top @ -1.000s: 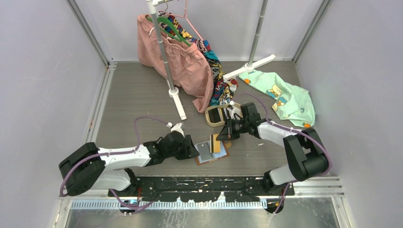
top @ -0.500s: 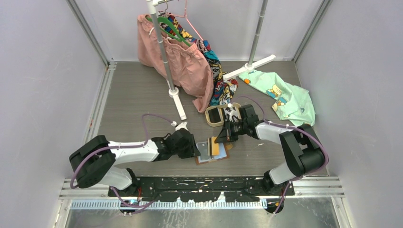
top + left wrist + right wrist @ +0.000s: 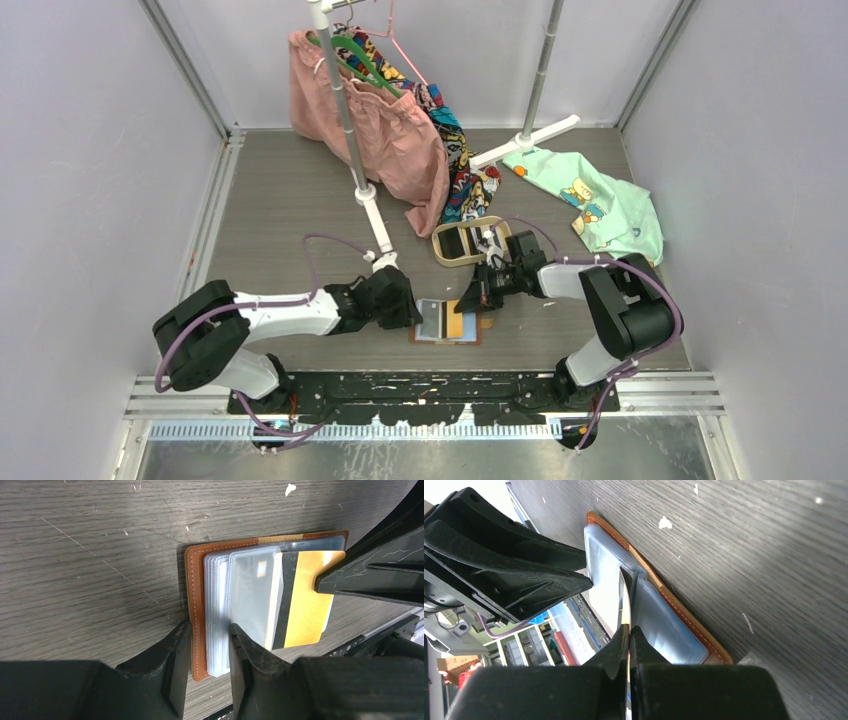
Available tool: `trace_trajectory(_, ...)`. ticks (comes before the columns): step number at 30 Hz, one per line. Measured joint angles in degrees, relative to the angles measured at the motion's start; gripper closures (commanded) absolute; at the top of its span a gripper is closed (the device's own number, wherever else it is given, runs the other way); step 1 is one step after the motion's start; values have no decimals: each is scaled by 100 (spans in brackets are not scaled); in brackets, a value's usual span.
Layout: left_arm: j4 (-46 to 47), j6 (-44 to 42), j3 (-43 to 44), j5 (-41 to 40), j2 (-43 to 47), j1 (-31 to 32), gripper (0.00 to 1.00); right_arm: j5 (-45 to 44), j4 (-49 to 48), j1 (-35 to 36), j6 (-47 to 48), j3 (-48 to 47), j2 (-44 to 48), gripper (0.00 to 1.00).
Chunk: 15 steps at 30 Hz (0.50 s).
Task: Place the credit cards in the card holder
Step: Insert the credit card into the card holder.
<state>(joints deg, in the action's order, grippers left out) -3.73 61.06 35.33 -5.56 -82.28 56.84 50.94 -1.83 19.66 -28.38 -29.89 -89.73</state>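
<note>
Advanced since a second ago: left gripper (image 3: 208,630), jaws narrowed astride open card holder's (image 3: 196,580) left edge, pinch unclear. Right gripper (image 3: 629,627) clamped on black-striped yellow-orange card (image 3: 305,605) lying over holder's sleeves. Beige tray (image 3: 440,245) just behind; rack foot (image 3: 378,225), garments (image 3: 390,130) beyond

**My two arms, seen from above and from the wrists.** Left arm (image 3: 290,315) and right arm (image 3: 565,280): white tubular links set between bulky black joint housings. A purple cable (image 3: 335,237) loops along each (the right cable (image 3: 680,320) runs outside the elbow housing). Both arms are bolted to one black base plate (image 3: 420,390) pierced with cut-outs. Left gripper (image 3: 208,627) and right gripper (image 3: 629,626): matt black throughout, with two fingers each, thick at the root and tapering to blunt wedge tips. Their flat faces carry fine pale scratches.
</note>
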Motion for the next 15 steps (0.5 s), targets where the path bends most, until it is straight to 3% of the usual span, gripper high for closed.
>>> trace_trajectory(15, 225, -22, 4, 197, -131, -52, 68, 133, -560, -7, -317, 107, -186, 99)
